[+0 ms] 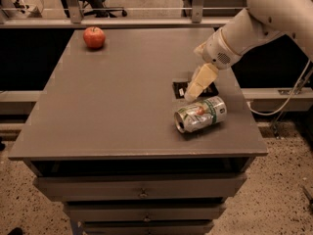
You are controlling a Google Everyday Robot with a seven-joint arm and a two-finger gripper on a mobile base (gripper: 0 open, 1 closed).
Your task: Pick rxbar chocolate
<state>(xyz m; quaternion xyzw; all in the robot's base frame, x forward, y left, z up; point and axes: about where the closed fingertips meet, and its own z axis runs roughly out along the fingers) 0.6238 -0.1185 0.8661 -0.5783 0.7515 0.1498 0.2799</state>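
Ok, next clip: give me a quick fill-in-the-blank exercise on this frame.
The gripper hangs right over the rxbar chocolate, whose wrapper is ___.
The drink can beside the bar lies on its ___.
The apple in the far corner of the table is ___.
Missing: black; side; red.

The rxbar chocolate (180,89) is a small, flat, black wrapped bar with pale markings. It lies flat on the table (122,106) near the right edge, just behind a dented can (200,114). The gripper (190,96) is positioned over its middle, hiding that portion; contact cannot be determined.
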